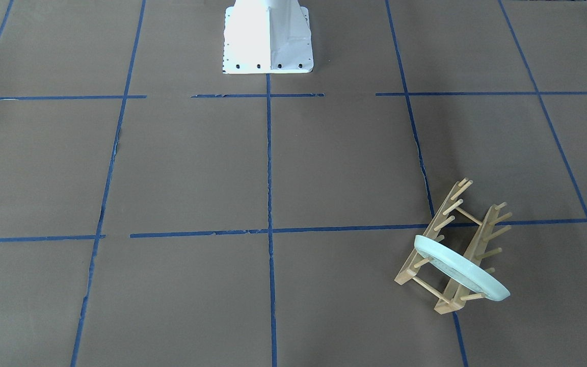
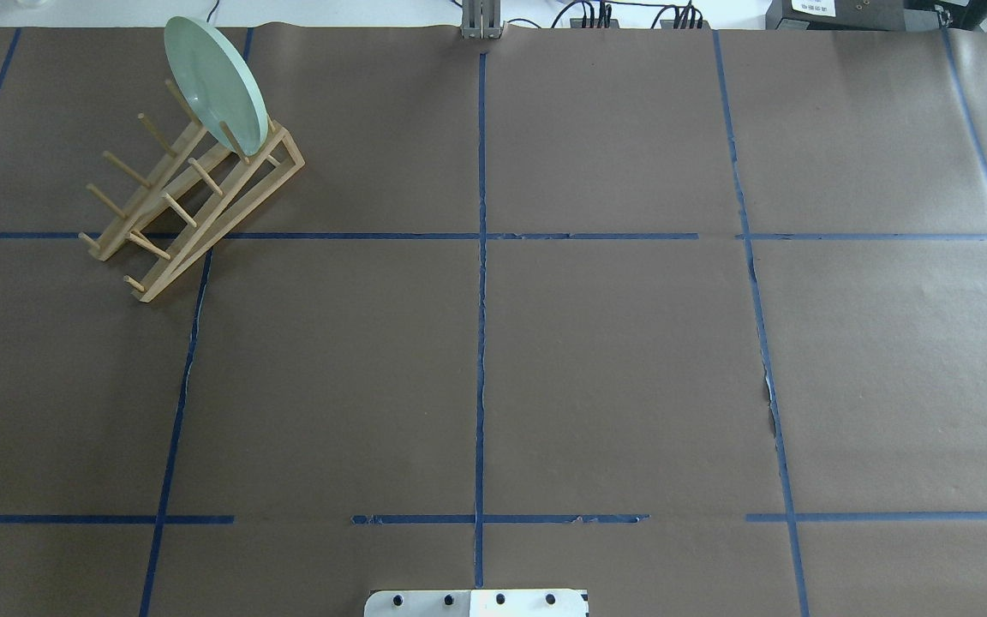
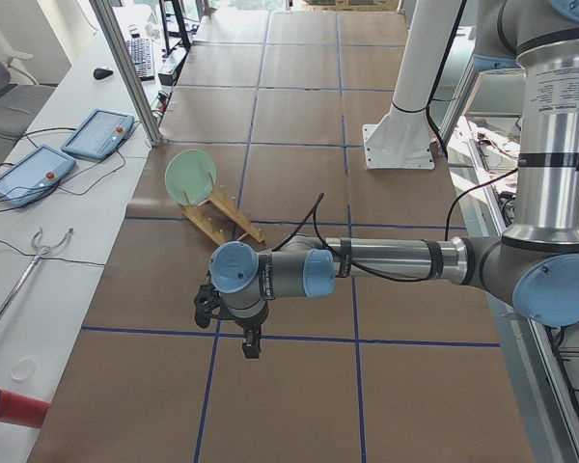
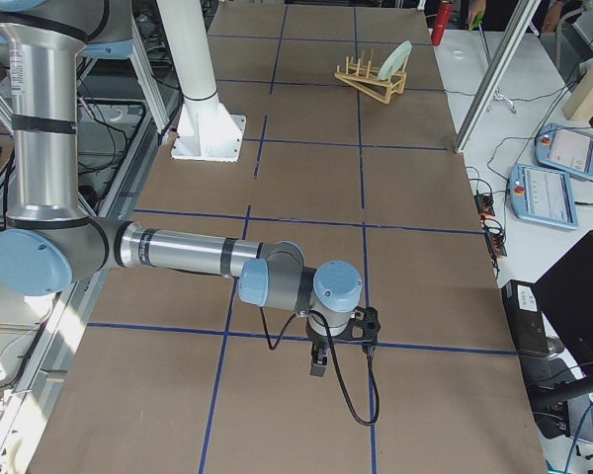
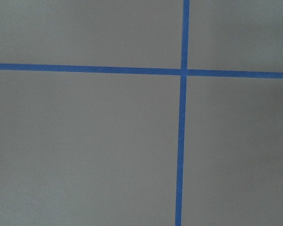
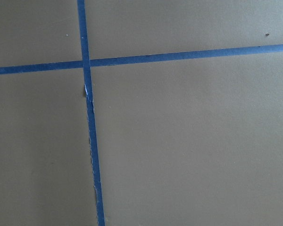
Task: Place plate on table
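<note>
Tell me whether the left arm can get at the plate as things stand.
Probably yes. The plate stands on edge in the wooden rack on the left arm's side of the table, its upper rim clear of the pegs. The left gripper hangs over the table, apart from the rack.

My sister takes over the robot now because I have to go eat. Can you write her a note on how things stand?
Left gripper: hangs above the table, far from the plate; open or shut, cannot tell.
Right gripper: the same.
Plate: stands on edge between the pegs of the wooden rack, at the table's far left part.
Done: nothing yet.
Left: lift the plate from the rack and lay it on the table.
</note>
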